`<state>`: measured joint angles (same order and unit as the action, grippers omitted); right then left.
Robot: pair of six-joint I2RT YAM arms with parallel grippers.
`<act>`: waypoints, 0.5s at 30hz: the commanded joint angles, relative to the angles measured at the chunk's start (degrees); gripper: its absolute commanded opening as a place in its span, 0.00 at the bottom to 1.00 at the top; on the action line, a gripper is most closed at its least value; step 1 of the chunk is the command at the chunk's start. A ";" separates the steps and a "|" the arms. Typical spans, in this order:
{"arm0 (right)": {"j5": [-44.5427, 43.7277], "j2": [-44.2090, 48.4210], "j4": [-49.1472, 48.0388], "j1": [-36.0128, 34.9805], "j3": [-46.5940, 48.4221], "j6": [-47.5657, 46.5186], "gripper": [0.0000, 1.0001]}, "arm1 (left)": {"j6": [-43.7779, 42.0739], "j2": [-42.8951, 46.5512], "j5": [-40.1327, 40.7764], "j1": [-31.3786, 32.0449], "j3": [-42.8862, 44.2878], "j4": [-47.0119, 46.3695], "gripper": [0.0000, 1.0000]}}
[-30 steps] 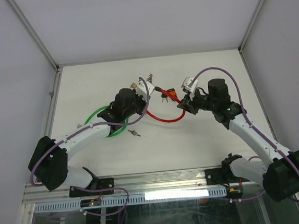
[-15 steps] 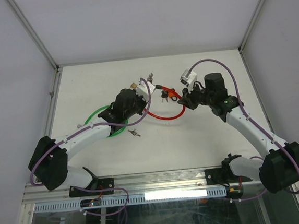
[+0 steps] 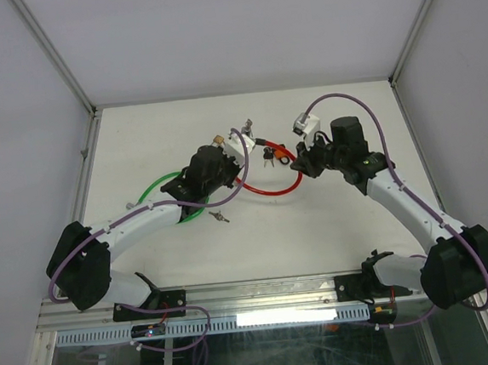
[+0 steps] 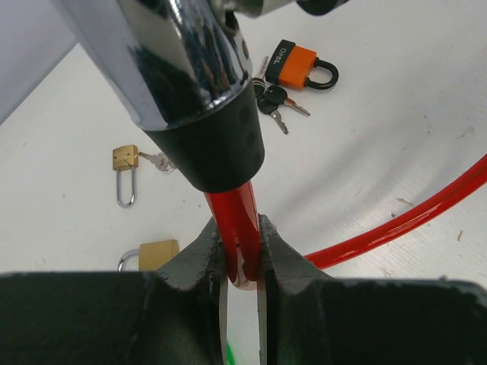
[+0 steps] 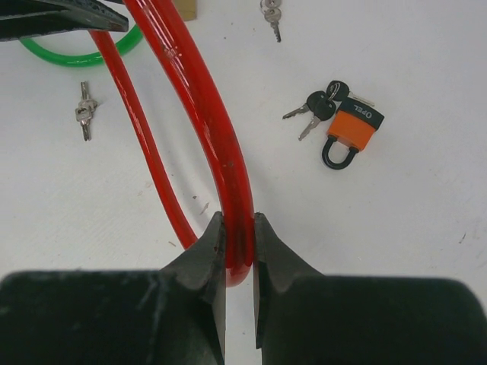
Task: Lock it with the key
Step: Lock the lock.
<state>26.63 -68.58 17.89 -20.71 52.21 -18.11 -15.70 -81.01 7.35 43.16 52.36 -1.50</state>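
A red cable lock (image 3: 271, 194) loops across the table between both arms. My left gripper (image 4: 239, 245) is shut on the red cable (image 4: 234, 220) just below its chrome and black lock head (image 4: 199, 91). It shows in the top view (image 3: 225, 163) at the cable's left end. My right gripper (image 5: 238, 245) is shut on the cable at the loop's right bend (image 5: 228, 175), and shows in the top view (image 3: 297, 168). A small silver key bunch (image 3: 246, 129) sits by the lock head; I cannot tell whether it is in the keyhole.
An orange padlock (image 5: 351, 128) with black-headed keys (image 5: 318, 105) lies between the grippers. A green cable (image 3: 161, 191) lies under the left arm. Loose silver keys (image 3: 220, 216) lie near it. Two brass padlocks (image 4: 125, 161) (image 4: 156, 252) lie to the left.
The right arm has swung its wrist up and back a little, still holding the cable partway along, and the red loop has shifted slightly. The left arm has hardly moved.
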 commanded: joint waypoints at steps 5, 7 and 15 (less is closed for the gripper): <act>14.10 6.17 -1.56 -0.43 0.42 -0.87 0.00 | -4.16 -2.81 7.25 0.65 4.16 0.38 0.00; 16.06 6.43 -1.59 -0.50 0.19 -0.72 0.00 | -4.14 -3.33 7.89 0.89 4.54 0.59 0.00; 18.84 4.19 -1.00 -0.70 0.83 1.32 0.01 | -4.16 -4.31 9.58 1.70 5.60 0.97 0.00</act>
<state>37.06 -64.77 19.16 -20.64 51.68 -18.35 -15.73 -84.55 12.88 43.97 55.48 -1.23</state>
